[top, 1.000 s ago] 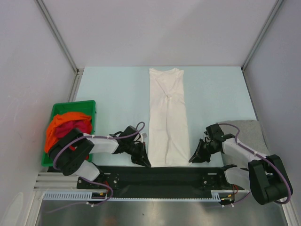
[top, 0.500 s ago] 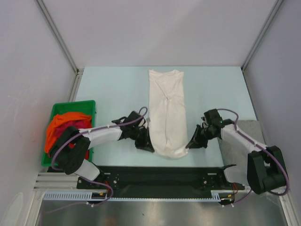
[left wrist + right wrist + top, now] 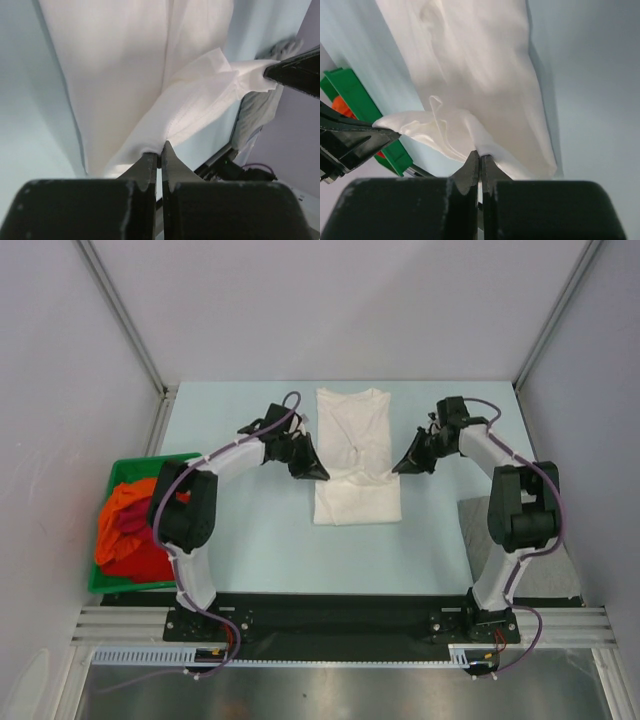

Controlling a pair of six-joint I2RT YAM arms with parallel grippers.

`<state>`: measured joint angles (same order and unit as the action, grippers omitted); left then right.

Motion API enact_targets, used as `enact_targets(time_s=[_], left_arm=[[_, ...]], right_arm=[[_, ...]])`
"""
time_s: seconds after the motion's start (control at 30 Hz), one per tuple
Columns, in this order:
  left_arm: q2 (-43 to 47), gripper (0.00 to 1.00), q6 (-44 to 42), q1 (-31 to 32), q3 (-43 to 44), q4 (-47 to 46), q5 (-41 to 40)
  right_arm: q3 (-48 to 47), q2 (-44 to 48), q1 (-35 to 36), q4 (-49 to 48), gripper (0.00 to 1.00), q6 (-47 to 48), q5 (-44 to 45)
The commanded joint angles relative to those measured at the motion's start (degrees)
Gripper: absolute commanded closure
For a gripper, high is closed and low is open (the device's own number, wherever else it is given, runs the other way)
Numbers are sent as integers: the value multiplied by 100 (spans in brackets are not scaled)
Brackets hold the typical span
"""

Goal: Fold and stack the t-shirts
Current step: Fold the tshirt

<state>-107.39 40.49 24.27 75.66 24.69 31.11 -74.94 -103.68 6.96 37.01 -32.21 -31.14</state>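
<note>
Table (image 3: pixel 230 540), pale blue, with both arm bases bolted at its near edge. Green bin (image 3: pixel 150 459), at the near left corner beside the left arm's base, holding an orange t-shirt (image 3: pixel 120 505) bunched on top and a dark red t-shirt (image 3: pixel 145 558) crumpled below it on the near side. Grey t-shirt (image 3: pixel 478 530), lying flat on the near right of the table and partly covered by the right arm. White t-shirt (image 3: pixel 355 490), at the middle of the table, folded into a long narrow strip running from near to far. Its near end is doubled over, with the fold edge toward the arms and the hem raised above the lower layer. Left gripper (image 3: pixel 318 472), fingers pressed together on the left corner of that raised hem; its wrist view shows cloth pinched between the tips. Right gripper (image 3: pixel 397 468), fingers likewise clamped on the right corner of the hem. The hem is stretched between the two grippers, across the strip's width, about midway along the shirt. Collar end of the white t-shirt, flat on the table and close to the far edge.
</note>
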Motion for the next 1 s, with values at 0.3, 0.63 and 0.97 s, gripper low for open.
enact_targets(time_s=[0.3, 0.63, 0.97], left_arm=[[-1362, 99, -111, -740, 1864, 256, 158], [-1881, 100, -59, -775, 2436, 256, 430], [-2251, 66, -583, -792, 3120, 869, -181]], right_arm=[[-2762, -1918, -309, 701, 100, 223, -209], [-3141, -2376, -432, 799, 100, 250, -340], [-3641, -2842, -537, 701, 80, 478, -87]])
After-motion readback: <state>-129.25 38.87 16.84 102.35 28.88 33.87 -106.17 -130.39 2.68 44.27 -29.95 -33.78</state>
